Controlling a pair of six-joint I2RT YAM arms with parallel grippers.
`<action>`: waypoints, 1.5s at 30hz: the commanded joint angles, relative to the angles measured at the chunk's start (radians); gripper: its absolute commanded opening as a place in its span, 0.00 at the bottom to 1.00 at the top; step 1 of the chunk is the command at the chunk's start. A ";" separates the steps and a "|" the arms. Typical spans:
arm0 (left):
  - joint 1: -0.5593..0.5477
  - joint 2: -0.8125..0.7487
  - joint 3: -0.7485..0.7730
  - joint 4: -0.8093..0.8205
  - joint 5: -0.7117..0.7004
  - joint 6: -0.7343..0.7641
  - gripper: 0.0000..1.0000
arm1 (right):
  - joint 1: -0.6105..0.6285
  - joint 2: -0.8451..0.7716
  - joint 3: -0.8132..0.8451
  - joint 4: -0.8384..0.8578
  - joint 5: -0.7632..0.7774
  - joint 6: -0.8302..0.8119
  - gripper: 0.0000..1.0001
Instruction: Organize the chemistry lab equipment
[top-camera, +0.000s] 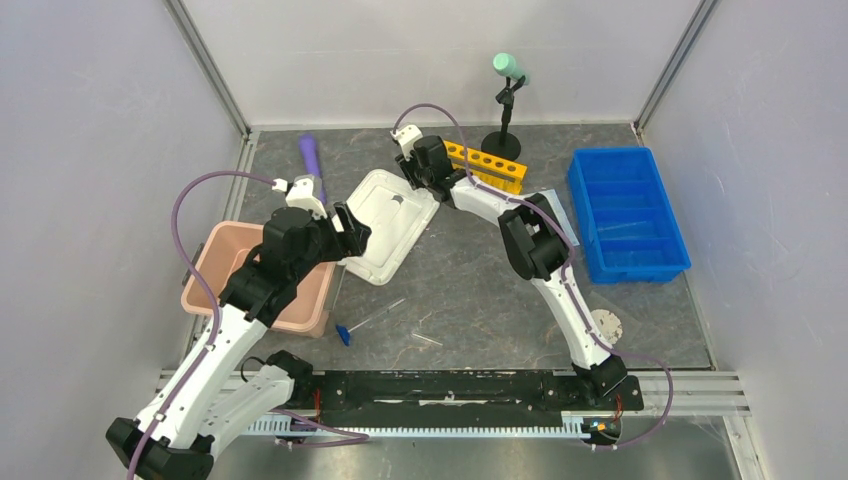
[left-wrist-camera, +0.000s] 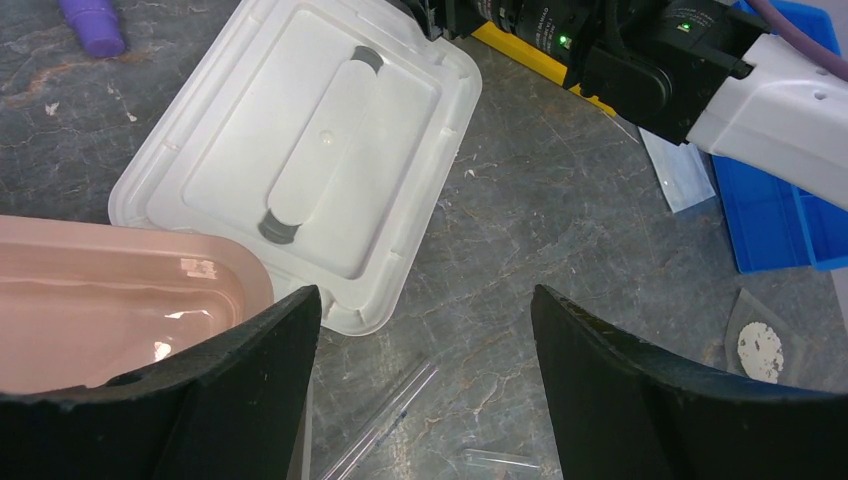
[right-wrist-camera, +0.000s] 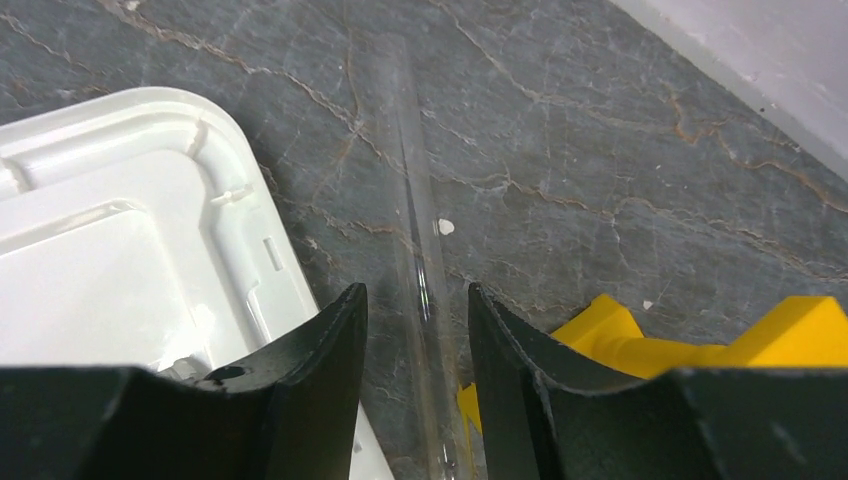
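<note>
One thin clear tube (right-wrist-camera: 405, 180) runs between the fingers of the right gripper (right-wrist-camera: 415, 292) at the top view's upper centre. Its long axis goes top to bottom in the wrist view, parallel to the fingers. The jaws stand apart, not pinching it, beside one yellow rack (right-wrist-camera: 620, 335). The left gripper (left-wrist-camera: 425, 292), farther off, gapes wide and empty. Lower down lie one blue-capped tube (top-camera: 366, 322), one short clear tube (top-camera: 427, 340), one dish (top-camera: 605, 326) and one face mask (left-wrist-camera: 680, 175).
</note>
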 joint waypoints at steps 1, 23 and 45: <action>-0.002 0.003 -0.004 0.011 0.005 0.037 0.84 | -0.009 0.011 0.041 0.011 0.014 -0.002 0.48; -0.003 0.005 -0.001 0.014 0.003 0.031 0.84 | -0.039 0.017 0.010 -0.078 -0.080 -0.007 0.41; -0.002 -0.012 -0.001 0.014 -0.026 0.037 0.84 | -0.032 -0.113 -0.071 0.008 -0.107 -0.038 0.27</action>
